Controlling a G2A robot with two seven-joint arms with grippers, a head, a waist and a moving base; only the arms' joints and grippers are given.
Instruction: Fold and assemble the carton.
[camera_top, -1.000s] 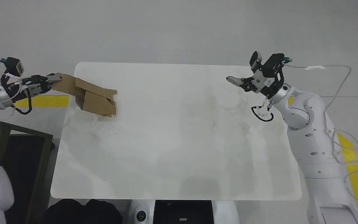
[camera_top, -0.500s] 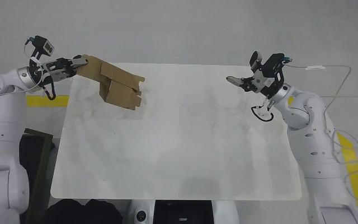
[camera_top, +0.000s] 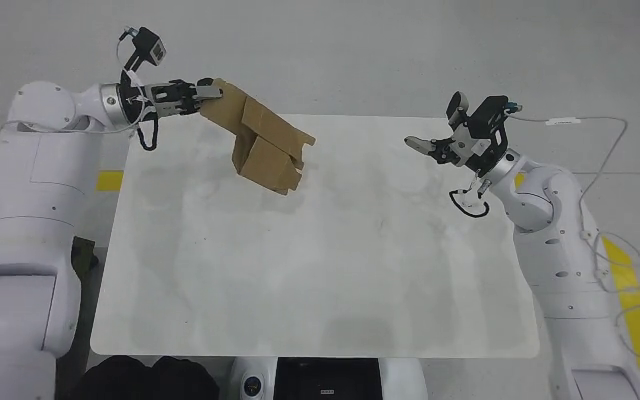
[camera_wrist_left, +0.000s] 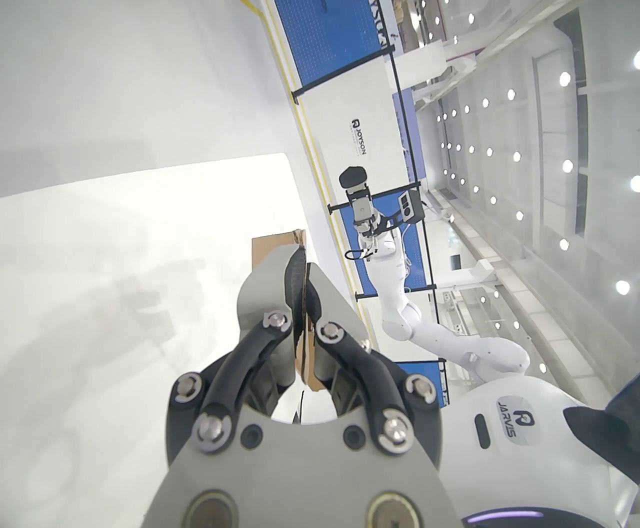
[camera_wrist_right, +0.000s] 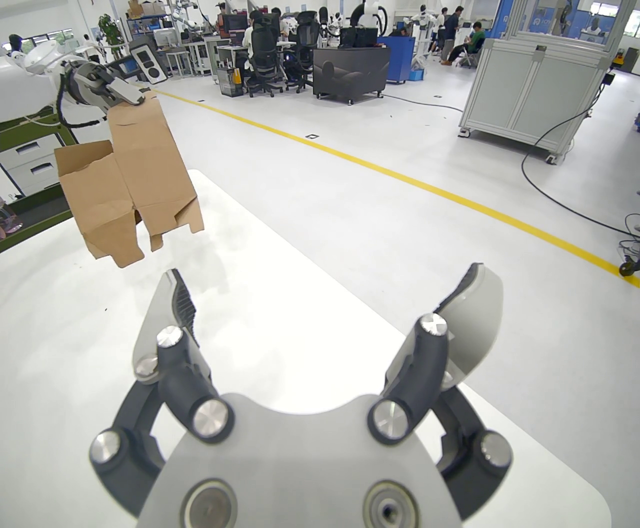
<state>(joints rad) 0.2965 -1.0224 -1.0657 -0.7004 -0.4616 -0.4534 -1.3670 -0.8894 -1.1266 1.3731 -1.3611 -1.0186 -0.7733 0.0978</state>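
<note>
A brown cardboard carton (camera_top: 265, 145), partly unfolded with loose flaps, hangs in the air over the table's far left corner. My left gripper (camera_top: 213, 92) is shut on one of its upper flaps, and the card edge sits pinched between the pads (camera_wrist_left: 300, 287). The carton (camera_wrist_right: 130, 180) also shows from across the table, held by the left gripper (camera_wrist_right: 135, 97). My right gripper (camera_top: 418, 145) stands open over the far right part of the table with nothing between its fingers (camera_wrist_right: 175, 300).
The white table (camera_top: 320, 280) is bare beneath both arms. A dark cabinet (camera_wrist_right: 30, 150) stands beyond the table's left end. Yellow floor tape (camera_wrist_right: 400, 175) runs past the far side.
The left arm has swung the carton up and to the right, from over the table's left edge to above its far left corner. The right arm has kept still.
</note>
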